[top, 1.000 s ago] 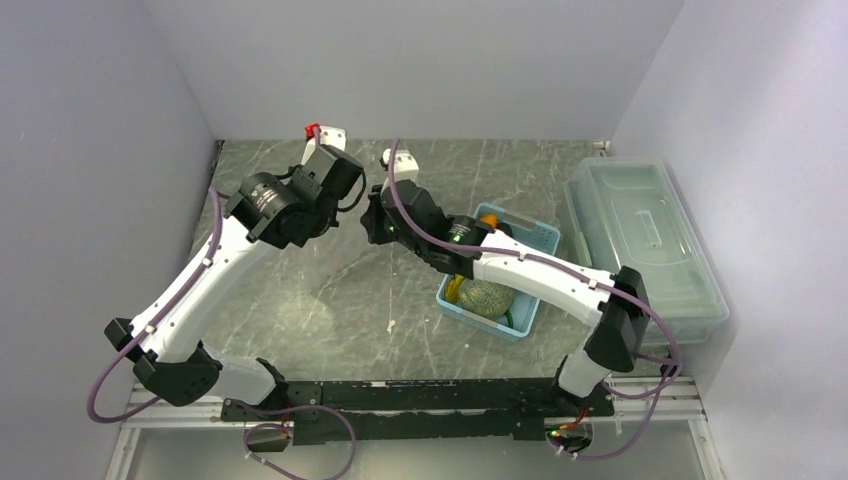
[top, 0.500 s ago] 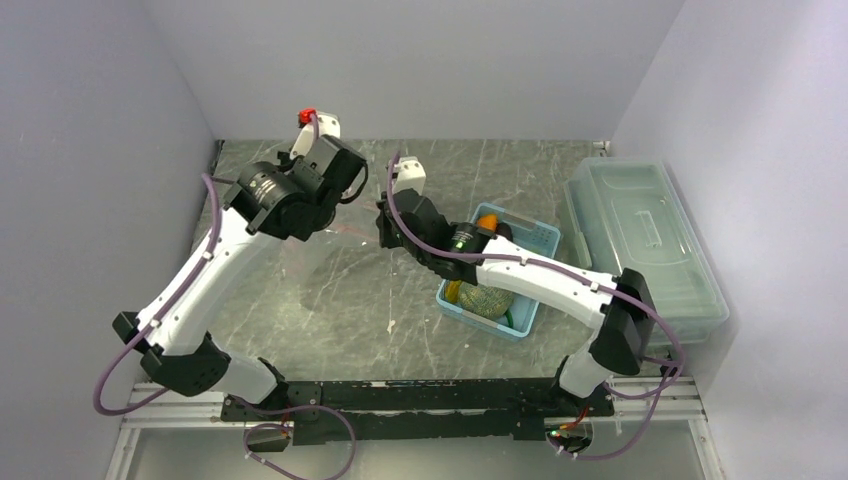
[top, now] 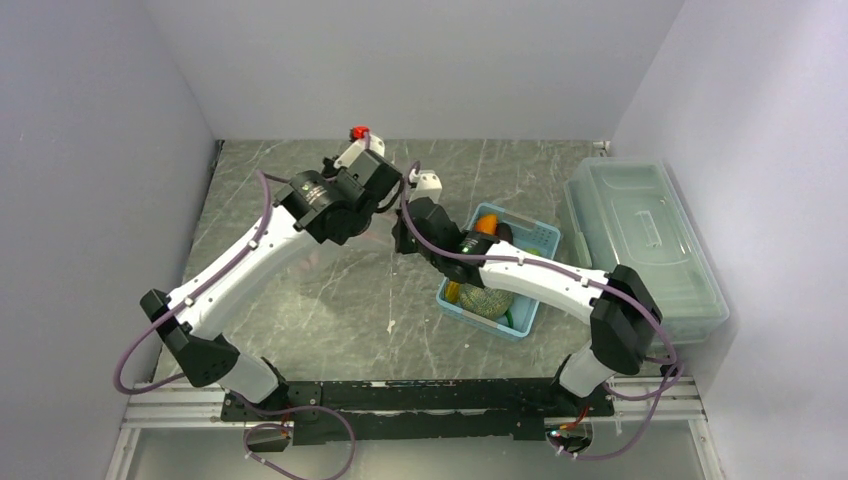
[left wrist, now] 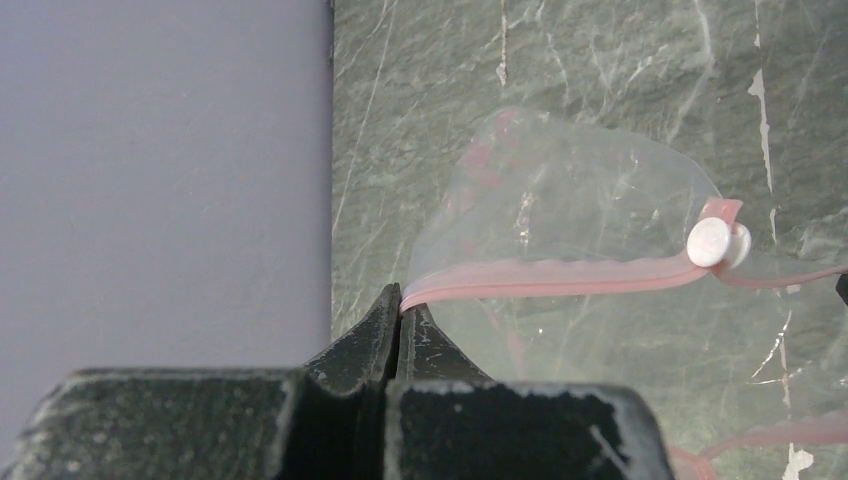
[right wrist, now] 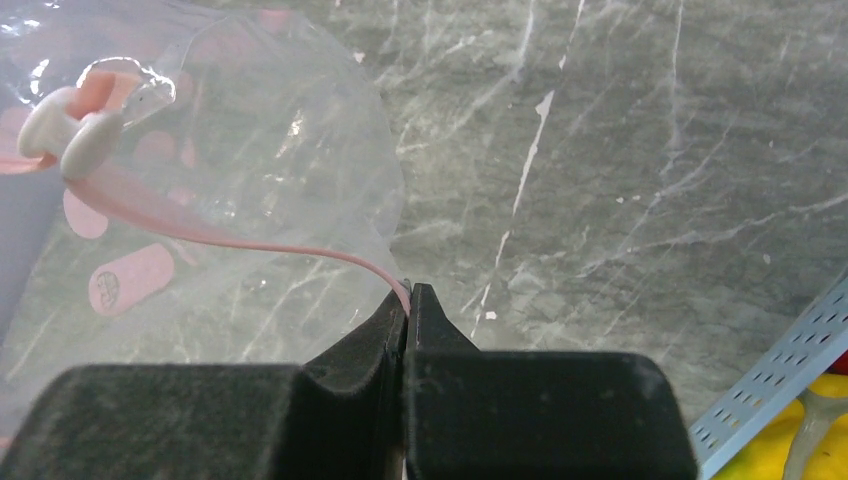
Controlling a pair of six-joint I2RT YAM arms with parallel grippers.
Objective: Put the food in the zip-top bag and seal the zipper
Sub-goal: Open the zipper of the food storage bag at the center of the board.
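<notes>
Black left gripper (left wrist: 398, 315): fully closed, with one end of the pink zipper (left wrist: 560, 275) nipped between its tips. Right gripper (right wrist: 408, 300): likewise closed tight, pinching the pink strip at its other end. The two stand close together over the rear middle of the table (top: 330, 310), wrists almost facing.

Between them hangs the zip-top bag (left wrist: 560, 210), clear and crinkled, slung by its mouth edge. A white slider (left wrist: 712, 242) sits on the strip, nearer the right gripper's end. Nothing can be seen inside the bag except pink printed marks. Whether the mouth is parted or closed along its length cannot be told.

The food is not in the bag. The carrot (top: 487, 222) and netted melon (top: 487, 298) lie with other pieces in the light-blue basket (top: 540, 240), beneath the right forearm. A clear lidded box (top: 640, 235) stands beyond it at the table's right edge.

Assessment: the step in hand is presenting the bag by its mouth; loading has not begun. The next move calls for a mouth that gapes wide enough to take the produce. One arm must then let go to fetch from the basket, so the bag needs support or it is likely to sag.
</notes>
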